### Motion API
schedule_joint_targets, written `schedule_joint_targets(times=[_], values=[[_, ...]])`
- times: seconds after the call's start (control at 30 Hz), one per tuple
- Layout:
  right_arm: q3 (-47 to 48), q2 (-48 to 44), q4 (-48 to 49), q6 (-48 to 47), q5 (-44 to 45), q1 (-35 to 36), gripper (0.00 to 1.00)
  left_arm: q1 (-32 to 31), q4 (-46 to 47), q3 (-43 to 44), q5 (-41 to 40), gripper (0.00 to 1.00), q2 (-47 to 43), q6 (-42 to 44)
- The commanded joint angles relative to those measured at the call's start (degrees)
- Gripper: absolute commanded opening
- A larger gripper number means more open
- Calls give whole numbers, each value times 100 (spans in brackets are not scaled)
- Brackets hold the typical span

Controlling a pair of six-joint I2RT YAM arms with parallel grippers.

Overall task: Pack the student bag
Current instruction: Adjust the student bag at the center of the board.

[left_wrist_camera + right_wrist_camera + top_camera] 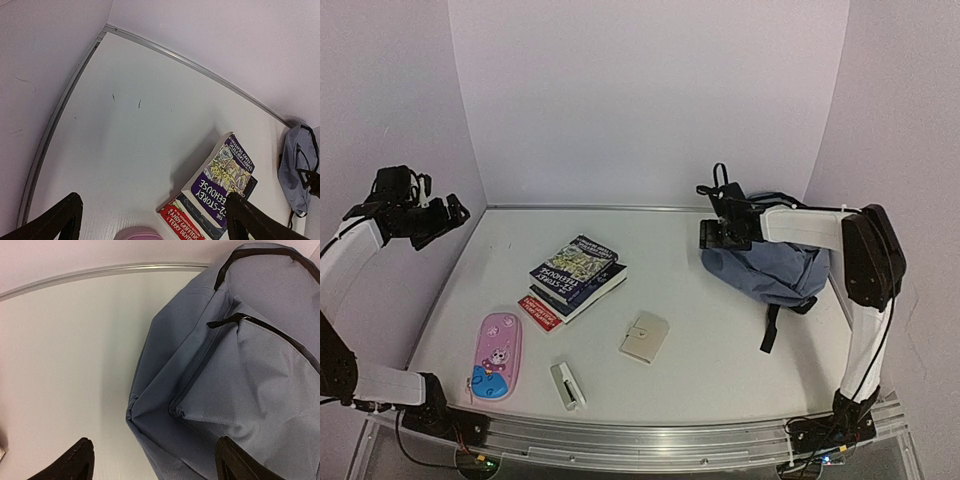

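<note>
I'm keeping the right gripper (716, 234) spread wide and empty over the left end of the student bag (775, 258), which is lying at the table's (710, 345) back right. The left gripper (447, 213) is gaping too, gripping nothing.

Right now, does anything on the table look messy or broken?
Nothing looks broken or spilled. The stack of paperback books is fanned crookedly, and the soft slate-blue fabric backpack lies slumped at the far right.

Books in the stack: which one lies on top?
The purple-blue Treehouse paperback; the dark book and the red-edged book lie under it, only their edges showing.
</note>
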Motion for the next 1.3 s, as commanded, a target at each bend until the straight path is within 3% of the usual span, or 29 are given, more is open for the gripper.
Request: schedule_joint_targets(times=[0.0, 0.2, 0.3, 0.53, 0.77, 0.87, 0.93, 1.0, 1.07, 1.13, 1.27], values=[[490, 449, -322, -395, 744, -21, 78, -8, 128, 58, 166, 100, 70, -16], [663, 889, -412, -826, 1054, -24, 64, -11, 59, 78, 193, 100, 242, -23], [585, 864, -413, -901, 870, -17, 41, -16, 33, 81, 146, 100, 300, -26], [-53, 298, -318, -1154, 80, 222, 5, -11, -25, 110, 109, 100, 406, -41], [-1517, -1311, -472, -549, -1061, 774, 1, -20, -14, 88, 129, 100, 476, -51], [-2149, -2256, -748, -66, -1373, 880, 5, -16, 19, 76, 121, 100, 494, -35], [-2490, -2847, -969, 191, -1410, 879, 18, -19, 3, 84, 109, 100, 524, -26], [-2591, -3424, -1210, 364, -1285, 880, 55, -13, -29, 108, 104, 100, 541, -26], [-2486, -3791, -1372, 447, -1042, 878, 82, -19, -37, 115, 118, 100, 544, -34], [-2177, -3899, -1415, 524, -713, 881, 93, -13, -23, 112, 145, 100, 517, -44], [-1481, -3422, -1408, 928, 54, 878, 96, -16, -25, 108, 141, 100, 460, -52]])
